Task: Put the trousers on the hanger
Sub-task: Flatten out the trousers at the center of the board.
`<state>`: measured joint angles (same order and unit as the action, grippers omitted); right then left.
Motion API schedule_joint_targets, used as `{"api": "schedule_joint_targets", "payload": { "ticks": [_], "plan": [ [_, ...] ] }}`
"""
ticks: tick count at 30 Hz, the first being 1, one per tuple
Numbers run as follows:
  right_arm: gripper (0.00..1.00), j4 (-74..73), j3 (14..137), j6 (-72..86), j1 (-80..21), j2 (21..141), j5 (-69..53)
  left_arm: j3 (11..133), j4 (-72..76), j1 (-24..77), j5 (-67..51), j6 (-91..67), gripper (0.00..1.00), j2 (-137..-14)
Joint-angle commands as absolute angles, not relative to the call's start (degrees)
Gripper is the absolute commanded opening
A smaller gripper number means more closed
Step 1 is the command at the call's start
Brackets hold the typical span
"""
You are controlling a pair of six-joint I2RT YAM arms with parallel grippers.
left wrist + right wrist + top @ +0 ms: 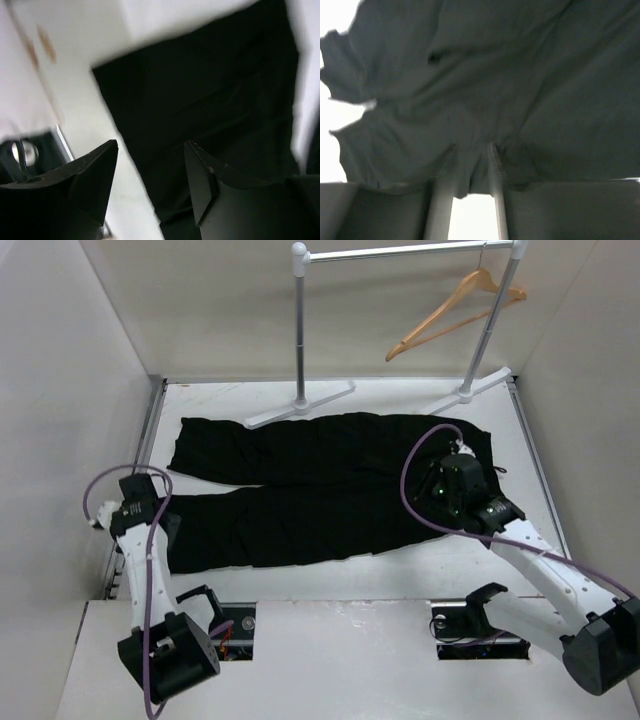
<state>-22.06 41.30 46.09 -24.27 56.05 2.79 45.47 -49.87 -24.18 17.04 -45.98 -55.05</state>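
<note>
Your clothes rail (405, 252) stands at the far bench (400, 575) edge, its feet just beyond the trousers (320, 485), with the hanger (455, 310) hooked on at the right. The trousers lie flat across the bench middle. Your left pincer (150, 185) hangs apart over the leg ends; your right pincer (470, 172) stands part-open, its tips above the cloth. Side walls hem both arms.

On the white table (400, 565) lie the black trousers (300, 490), spread flat, and apparently the rail's feet (300, 403).
</note>
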Motion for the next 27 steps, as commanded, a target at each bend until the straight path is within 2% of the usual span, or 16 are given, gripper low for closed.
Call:
{"api": "schedule_joint_targets", "payload": {
  "ticks": [1,5,13,17,27],
  "plan": [
    [0.44,-24.2,40.2,44.2,-26.8,54.7,1.1,38.6,-57.4,-24.5,8.8,-57.0,0.52,-52.7],
    [0.49,-24.4,39.0,43.9,-26.5,53.4,-1.5,34.7,-57.6,-25.8,9.9,-60.5,0.48,-48.8],
    [0.55,-26.0,36.7,42.5,-23.3,50.2,-4.0,33.2,-57.6,-25.6,18.5,-61.5,0.47,-48.8],
    [0.57,-26.0,35.9,42.5,-20.6,49.7,-6.2,31.6,-53.0,-25.6,17.8,-63.3,0.45,-54.4],
    [0.60,-28.0,34.8,42.5,-13.3,47.1,-7.7,24.9,-47.4,-27.1,12.6,-66.7,0.44,-54.4]
  ]
}}
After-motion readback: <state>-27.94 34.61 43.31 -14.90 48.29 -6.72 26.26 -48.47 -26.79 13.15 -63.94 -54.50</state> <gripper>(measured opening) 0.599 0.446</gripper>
